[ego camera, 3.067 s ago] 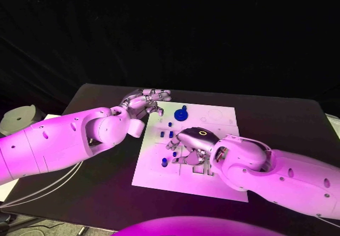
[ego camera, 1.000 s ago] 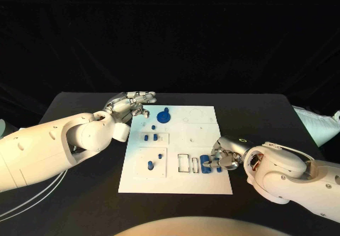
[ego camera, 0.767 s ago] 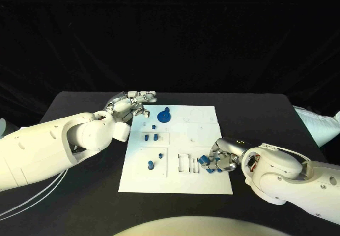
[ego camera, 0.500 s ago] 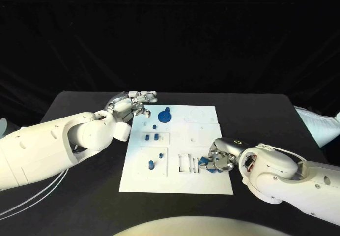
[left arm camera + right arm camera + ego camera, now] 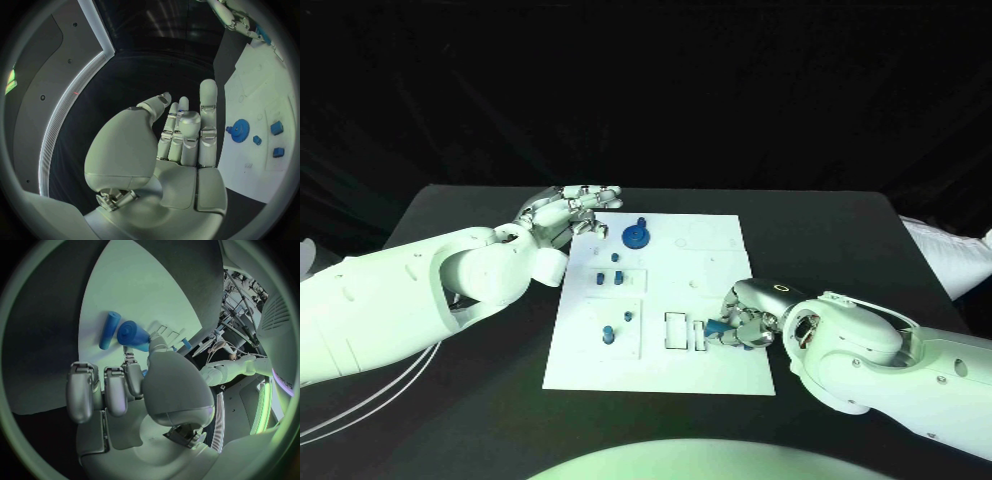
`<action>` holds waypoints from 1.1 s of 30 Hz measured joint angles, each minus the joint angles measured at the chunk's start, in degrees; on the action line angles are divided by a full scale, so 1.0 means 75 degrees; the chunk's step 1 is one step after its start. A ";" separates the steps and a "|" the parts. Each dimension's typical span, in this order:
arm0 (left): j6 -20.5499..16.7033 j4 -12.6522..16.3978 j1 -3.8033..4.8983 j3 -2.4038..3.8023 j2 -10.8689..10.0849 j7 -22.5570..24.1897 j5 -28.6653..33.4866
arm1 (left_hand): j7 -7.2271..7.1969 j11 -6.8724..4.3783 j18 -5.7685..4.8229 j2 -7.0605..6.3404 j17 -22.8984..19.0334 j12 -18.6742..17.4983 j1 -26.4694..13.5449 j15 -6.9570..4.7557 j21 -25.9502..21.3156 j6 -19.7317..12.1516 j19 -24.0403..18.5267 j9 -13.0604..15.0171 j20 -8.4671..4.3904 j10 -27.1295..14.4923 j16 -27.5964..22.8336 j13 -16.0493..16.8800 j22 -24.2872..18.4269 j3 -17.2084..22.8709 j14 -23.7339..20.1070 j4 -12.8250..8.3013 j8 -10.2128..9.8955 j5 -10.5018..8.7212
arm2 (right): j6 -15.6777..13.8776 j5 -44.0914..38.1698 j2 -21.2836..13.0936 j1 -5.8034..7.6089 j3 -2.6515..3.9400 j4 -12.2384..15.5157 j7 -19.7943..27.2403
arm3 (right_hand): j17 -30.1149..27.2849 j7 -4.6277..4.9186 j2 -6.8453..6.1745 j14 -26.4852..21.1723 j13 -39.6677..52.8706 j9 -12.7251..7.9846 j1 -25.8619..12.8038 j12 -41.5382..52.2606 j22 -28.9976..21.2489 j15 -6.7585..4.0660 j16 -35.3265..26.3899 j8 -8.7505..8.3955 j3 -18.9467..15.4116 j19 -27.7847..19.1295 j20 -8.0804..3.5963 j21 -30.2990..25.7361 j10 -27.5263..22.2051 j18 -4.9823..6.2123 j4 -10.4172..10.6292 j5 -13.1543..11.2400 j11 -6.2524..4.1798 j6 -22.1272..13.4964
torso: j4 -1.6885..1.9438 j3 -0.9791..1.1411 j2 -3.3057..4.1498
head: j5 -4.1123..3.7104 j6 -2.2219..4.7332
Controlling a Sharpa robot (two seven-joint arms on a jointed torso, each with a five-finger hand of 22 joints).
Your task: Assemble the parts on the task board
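One blue peg [image 5: 129,334] sits pinched in the right hand [image 5: 744,322] fingers over the white board [image 5: 661,372] near its slots; held tilted, it could jam or slip. Another peg [image 5: 109,330] lies beside it, and one blue gear [image 5: 636,237] with a few small blue pieces rests on the board. Left hand [image 5: 573,211] hovers over the desk [image 5: 848,240] beside the board's far corner, fingers loosely extended, holding nothing.

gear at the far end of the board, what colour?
Blue. The gear shows best in the left wrist view, toothed and lying on the white board.
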 measured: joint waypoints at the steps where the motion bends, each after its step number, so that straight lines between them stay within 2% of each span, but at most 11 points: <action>1: 0.0001 0.0000 0.0000 0.0000 0.0000 -0.0001 0.0000 | 0.0000 0.0000 0.0000 0.0000 0.0000 0.0000 0.0000 0.0000 0.0000 0.0000 0.0000 0.0000 0.0000 0.0000 0.0000 0.0000 0.0000 0.0000 0.0000 0.0000 0.0000 0.0000 | -0.0014 -0.0006 -0.0001 -0.0003 -0.0003 0.0003 0.0000 | 0.0000 -0.0014 0.0003 -0.0001 0.0011 0.0011 0.0024 0.0007 0.0000 -0.0036 0.0000 0.0028 0.0001 0.0015 -0.0015 0.0000 0.0007 0.0000 -0.0001 -0.0085 -0.0022 0.0044 | 0.0000 0.0000 0.0000 | -0.0001 0.0000; 3: 0.0004 0.0000 0.0000 0.0000 0.0000 -0.0004 0.0000 | 0.0000 0.0000 0.0000 0.0000 -0.0017 0.0000 0.0000 0.0000 0.0000 0.0000 0.0000 0.0000 0.0000 0.0000 0.0000 0.0000 -0.0005 0.0000 0.0000 0.0000 0.0000 0.0000 | -0.0070 -0.0017 -0.0014 -0.0012 -0.0011 0.0017 0.0000 | 0.0000 -0.0051 0.0003 0.0002 0.0052 0.0066 0.0024 0.0007 0.0000 -0.0077 0.0000 0.0073 0.0007 -0.0001 -0.0057 0.0000 0.0049 0.0001 -0.0006 -0.0206 -0.0064 0.0130 | 0.0000 0.0000 -0.0001 | -0.0008 0.0007; 6: 0.0007 0.0000 -0.0001 -0.0001 0.0000 -0.0007 0.0000 | 0.0000 0.0000 0.0000 0.0000 -0.0017 0.0000 0.0000 0.0000 0.0000 0.0000 0.0000 0.0000 0.0000 0.0000 0.0000 0.0000 -0.0007 0.0000 0.0000 0.0000 0.0000 0.0000 | -0.0168 -0.0011 -0.0041 -0.0033 -0.0026 0.0066 -0.0003 | 0.0000 -0.0056 0.0007 0.0003 0.0059 0.0127 0.0020 0.0006 0.0000 -0.0079 0.0033 0.0147 0.0114 0.0000 -0.0057 0.0047 0.0091 0.0000 0.0028 -0.0198 -0.0107 0.0135 | 0.0000 0.0000 -0.0002 | -0.0014 0.0016; 8: 0.0010 0.0000 -0.0001 -0.0001 0.0001 -0.0008 0.0000 | 0.0000 0.0000 0.0000 0.0000 -0.0017 0.0000 0.0000 0.0000 0.0000 0.0000 0.0000 0.0000 0.0000 0.0000 0.0000 0.0000 -0.0007 0.0000 0.0000 0.0000 0.0000 0.0000 | -0.0268 0.0033 -0.0060 -0.0052 -0.0033 0.0112 -0.0005 | 0.0000 -0.0056 0.0062 0.0000 0.0053 0.0127 -0.0035 0.0046 0.0000 -0.0131 0.0033 0.0148 0.0215 -0.0001 -0.0110 0.0053 0.0130 0.0001 0.0089 -0.0036 -0.0145 0.0135 | 0.0004 0.0001 -0.0002 | -0.0018 0.0021; 11: 0.0012 0.0000 -0.0001 -0.0001 0.0002 -0.0009 0.0000 | 0.0000 0.0000 0.0000 0.0000 -0.0017 0.0000 0.0000 0.0000 0.0000 0.0000 0.0000 0.0000 0.0000 0.0000 0.0000 0.0000 -0.0007 0.0000 0.0000 0.0000 0.0000 0.0000 | -0.0471 0.0164 -0.0100 -0.0065 -0.0032 0.0183 -0.0006 | 0.0004 -0.0029 0.0112 0.0001 0.0061 0.0125 -0.0085 0.0046 -0.0001 -0.0132 0.0033 0.0148 0.0384 -0.0001 -0.0110 0.0053 0.0130 0.0001 0.0073 0.0057 -0.0145 0.0162 | 0.0006 0.0001 -0.0002 | -0.0018 0.0029; 13: 0.0014 0.0001 -0.0002 -0.0001 0.0002 -0.0010 0.0000 | 0.0000 0.0000 0.0000 0.0000 -0.0017 0.0000 0.0000 0.0000 0.0000 0.0000 0.0000 0.0000 0.0000 0.0000 0.0000 0.0000 -0.0007 0.0000 0.0000 0.0000 0.0000 0.0000 | -0.0619 0.0267 -0.0112 -0.0064 -0.0011 0.0243 -0.0002 | 0.0006 -0.0029 0.0227 0.0001 0.0066 0.0125 -0.0200 0.0057 -0.0001 -0.0132 0.0061 0.0148 0.0454 -0.0001 -0.0110 0.0053 0.0131 0.0001 0.0142 0.0112 -0.0146 0.0162 | 0.0008 0.0001 -0.0001 | -0.0016 0.0033; 17: 0.0016 0.0002 -0.0002 -0.0001 0.0004 -0.0010 0.0000 | 0.0000 0.0000 0.0000 0.0000 -0.0017 0.0000 0.0000 0.0000 0.0000 0.0000 0.0000 0.0000 0.0000 0.0000 0.0000 0.0000 -0.0007 0.0000 0.0000 0.0000 0.0000 0.0000 | -0.0913 0.0524 -0.0109 -0.0035 0.0018 0.0363 0.0042 | 0.0006 -0.0029 0.0319 -0.0025 0.0086 0.0123 -0.0292 0.0065 0.0005 -0.0159 0.0061 0.0148 0.0524 -0.0002 -0.0164 0.0088 0.0145 0.0001 0.0219 0.0209 -0.0160 0.0162 | 0.0012 0.0001 0.0001 | -0.0011 0.0039; 26: 0.0018 0.0018 -0.0003 -0.0001 0.0004 -0.0011 0.0000 | 0.0000 0.0000 0.0000 0.0000 -0.0016 0.0000 0.0000 0.0000 0.0000 0.0000 0.0000 0.0000 0.0000 0.0000 0.0000 0.0000 -0.0006 0.0000 0.0000 0.0000 0.0000 0.0000 | -0.1209 0.1023 0.0025 -0.0003 0.0033 0.0396 0.0151 | 0.0005 -0.0029 0.0369 0.0001 0.0081 0.0122 -0.0342 0.0068 0.0005 -0.0186 0.0060 0.0148 0.0501 -0.0002 -0.0163 0.0088 0.0157 0.0001 0.0303 0.0341 -0.0170 0.0161 | 0.0016 -0.0002 0.0005 | 0.0026 0.0030; 28: 0.0018 0.0020 -0.0003 -0.0001 0.0004 -0.0011 0.0000 | 0.0000 0.0000 0.0000 0.0000 -0.0016 0.0000 0.0000 0.0000 0.0000 0.0000 0.0000 0.0000 0.0000 0.0000 0.0000 0.0000 -0.0006 0.0000 0.0000 0.0000 0.0000 0.0000 | -0.1211 0.1090 0.0082 -0.0001 0.0034 0.0380 0.0154 | 0.0005 -0.0029 0.0412 0.0001 0.0075 0.0122 -0.0385 0.0072 0.0004 -0.0186 0.0060 0.0148 0.0501 -0.0002 -0.0163 0.0088 0.0157 0.0000 0.0304 0.0485 -0.0170 0.0161 | 0.0015 -0.0004 0.0005 | 0.0029 0.0027; 31: 0.0018 0.0023 -0.0003 -0.0001 0.0005 -0.0011 0.0000 | 0.0000 0.0000 -0.0001 0.0000 -0.0016 0.0000 0.0000 0.0000 0.0000 0.0000 0.0000 0.0000 0.0000 0.0000 0.0000 0.0000 -0.0006 0.0000 0.0000 0.0000 0.0000 0.0000 | -0.1208 0.1209 0.0216 0.0001 0.0035 0.0331 0.0154 | 0.0004 -0.0013 0.0533 0.0001 0.0075 0.0122 -0.0507 0.0085 0.0004 -0.0185 0.0089 0.0148 0.0457 -0.0002 -0.0163 0.0088 0.0157 0.0001 0.0344 0.0904 -0.0170 0.0177 | 0.0015 -0.0004 0.0005 | 0.0034 0.0021; 33: 0.0018 0.0027 -0.0003 -0.0002 0.0007 -0.0011 0.0000 | 0.0000 0.0000 0.0000 0.0000 -0.0016 0.0000 0.0000 0.0000 0.0001 0.0000 0.0000 0.0000 0.0000 0.0000 0.0000 0.0000 -0.0006 0.0000 0.0000 0.0000 0.0000 0.0000 | -0.1193 0.1289 0.0327 0.0001 0.0035 0.0281 0.0145 | 0.0004 0.0012 0.0608 0.0001 0.0097 0.0122 -0.0582 0.0042 0.0004 -0.0185 0.0089 0.0148 0.0394 -0.0002 -0.0163 0.0088 0.0158 -0.0087 0.0341 0.1014 -0.0169 0.0203 | 0.0015 -0.0004 0.0005 | 0.0037 0.0016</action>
